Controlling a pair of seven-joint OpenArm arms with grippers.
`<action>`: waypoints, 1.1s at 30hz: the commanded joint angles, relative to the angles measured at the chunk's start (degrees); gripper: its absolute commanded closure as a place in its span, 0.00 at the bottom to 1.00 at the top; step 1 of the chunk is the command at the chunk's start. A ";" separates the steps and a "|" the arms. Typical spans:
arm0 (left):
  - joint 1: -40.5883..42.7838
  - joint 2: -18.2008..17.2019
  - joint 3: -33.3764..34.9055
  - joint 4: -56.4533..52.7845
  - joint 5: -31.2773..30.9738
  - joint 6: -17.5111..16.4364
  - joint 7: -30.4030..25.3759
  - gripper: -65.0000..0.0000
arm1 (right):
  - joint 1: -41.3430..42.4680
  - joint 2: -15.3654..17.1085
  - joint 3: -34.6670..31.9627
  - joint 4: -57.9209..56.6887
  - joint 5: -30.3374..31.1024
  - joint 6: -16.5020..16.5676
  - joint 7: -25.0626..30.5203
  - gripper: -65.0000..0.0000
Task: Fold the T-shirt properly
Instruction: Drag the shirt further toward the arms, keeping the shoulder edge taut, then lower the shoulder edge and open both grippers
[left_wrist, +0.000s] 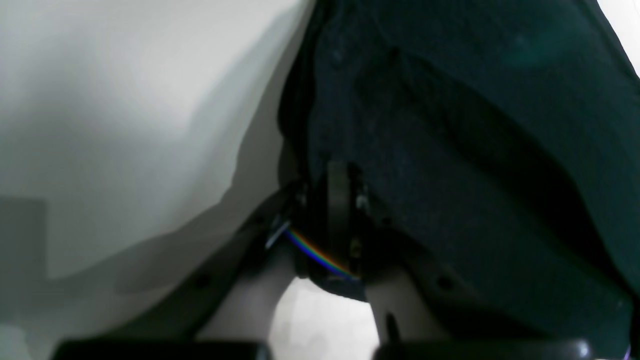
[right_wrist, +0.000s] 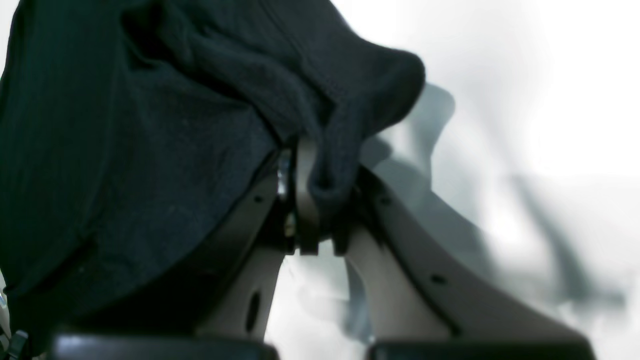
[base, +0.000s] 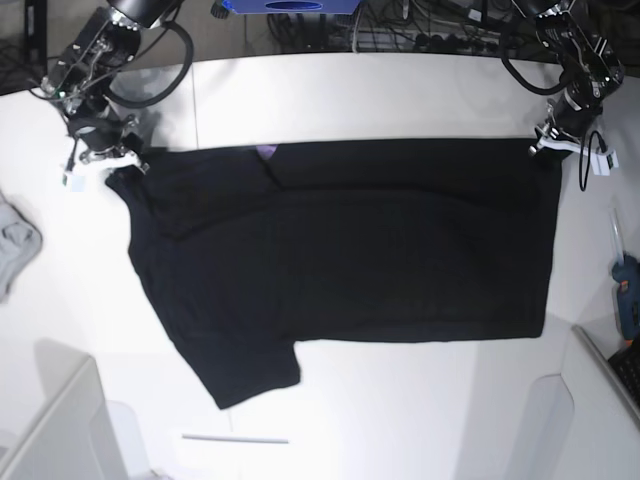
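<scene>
The black T-shirt (base: 340, 250) lies spread on the white table (base: 400, 90), plain side up, with a small purple patch near the collar at the far edge. My right gripper (base: 118, 165) is shut on the shirt's far left corner; the right wrist view shows black cloth (right_wrist: 150, 125) pinched between its fingers (right_wrist: 306, 200). My left gripper (base: 545, 145) is shut on the far right corner; the left wrist view shows the cloth (left_wrist: 450, 125) clamped in its jaws. One sleeve (base: 245, 375) sticks out toward the front left.
A small light-grey cloth (base: 15, 245) lies at the table's left edge. A blue tool (base: 628, 295) lies at the right edge. A thin white strip (base: 235, 438) lies near the front. Cables and a blue box (base: 290, 5) sit behind the table.
</scene>
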 joint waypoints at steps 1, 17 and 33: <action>1.41 -0.63 -0.25 1.15 2.14 0.82 1.99 1.00 | -0.11 0.56 0.23 2.47 0.76 0.23 0.61 1.00; 9.24 -0.63 -0.78 8.10 2.14 -0.41 1.99 1.00 | -4.77 0.20 6.56 9.41 0.84 0.41 -10.38 1.00; 16.27 -0.19 -0.86 12.05 2.14 -2.00 1.90 1.00 | -8.64 -0.68 6.56 9.94 0.84 0.59 -10.56 1.00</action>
